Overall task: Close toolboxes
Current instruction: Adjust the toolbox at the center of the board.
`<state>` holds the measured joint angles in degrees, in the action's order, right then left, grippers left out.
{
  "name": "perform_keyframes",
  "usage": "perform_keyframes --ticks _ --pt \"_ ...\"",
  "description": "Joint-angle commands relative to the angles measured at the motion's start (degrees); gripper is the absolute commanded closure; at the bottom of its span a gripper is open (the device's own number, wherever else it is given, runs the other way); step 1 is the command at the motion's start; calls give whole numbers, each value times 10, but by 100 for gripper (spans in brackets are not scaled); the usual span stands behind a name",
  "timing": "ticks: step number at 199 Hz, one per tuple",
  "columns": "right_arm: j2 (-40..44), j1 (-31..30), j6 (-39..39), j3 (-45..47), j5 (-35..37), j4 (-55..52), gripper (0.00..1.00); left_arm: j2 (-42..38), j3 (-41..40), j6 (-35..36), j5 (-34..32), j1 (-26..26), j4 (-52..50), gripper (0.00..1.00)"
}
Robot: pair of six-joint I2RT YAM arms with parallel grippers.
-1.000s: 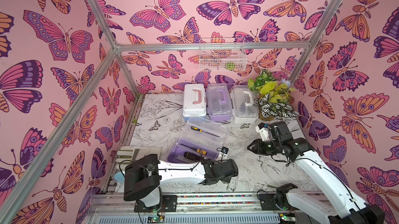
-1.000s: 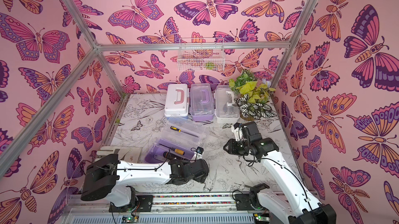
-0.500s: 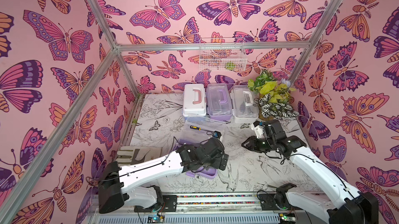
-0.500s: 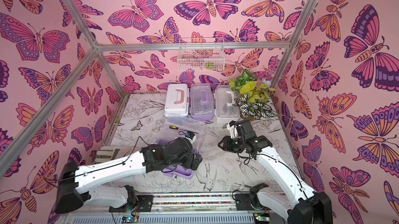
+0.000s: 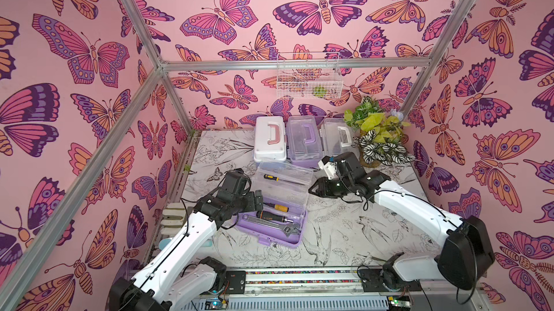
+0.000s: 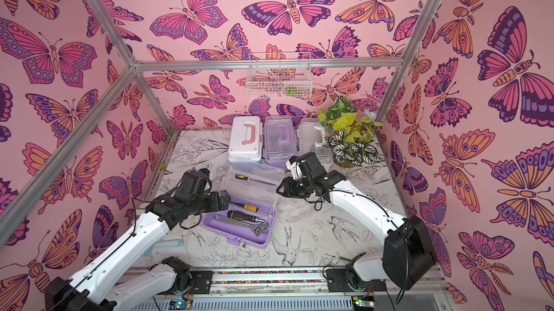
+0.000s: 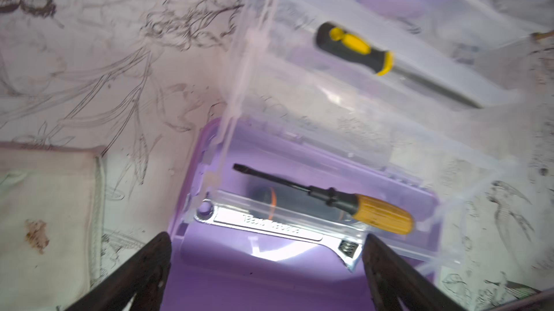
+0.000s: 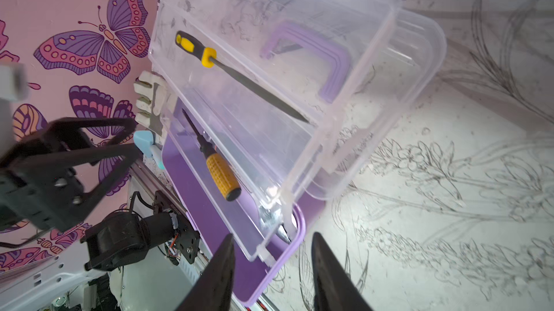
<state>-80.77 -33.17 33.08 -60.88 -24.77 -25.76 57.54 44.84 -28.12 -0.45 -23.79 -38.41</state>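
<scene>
Black left gripper [image 5: 258, 201] gapes wide and empty at the left end of the open lilac toolbox [image 5: 269, 239], mid-scene; its clear lid [image 5: 284, 180] tilts back; right gripper [image 5: 313, 189], jaws partly parted, hovers beside the lid's right edge; three shut toolboxes [image 5: 304, 141] stand far behind.

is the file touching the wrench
Apart. In both top views the file lies well behind the wrench, with the orange screwdriver between them.
</scene>
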Motion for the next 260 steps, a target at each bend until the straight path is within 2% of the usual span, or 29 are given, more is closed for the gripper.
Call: perform_keyframes --ticks 1,45,84,122,156,203,260 --pt "-20 -4 -2 -29 3 0 55 -12 -41 -11 -7 11 37 1" --pt "-62 -4 -25 -70 9 -31 52 -21 -101 -26 -25 12 100 1" --pt "-89 -4 -43 -99 10 -53 51 1 -112 -22 26 11 122 1" --pt "-126 -4 -71 -133 25 -99 51 -20 -129 -42 52 -13 122 1" --pt "-150 -4 -92 -155 10 -123 52 -21 -142 -85 62 -81 117 0" --pt "-190 -16 -136 -216 -33 -167 52 -34 -161 -166 49 -193 117 7" --pt "-253 -41 -157 -280 -95 -180 52 0 -129 -222 32 -316 140 9"
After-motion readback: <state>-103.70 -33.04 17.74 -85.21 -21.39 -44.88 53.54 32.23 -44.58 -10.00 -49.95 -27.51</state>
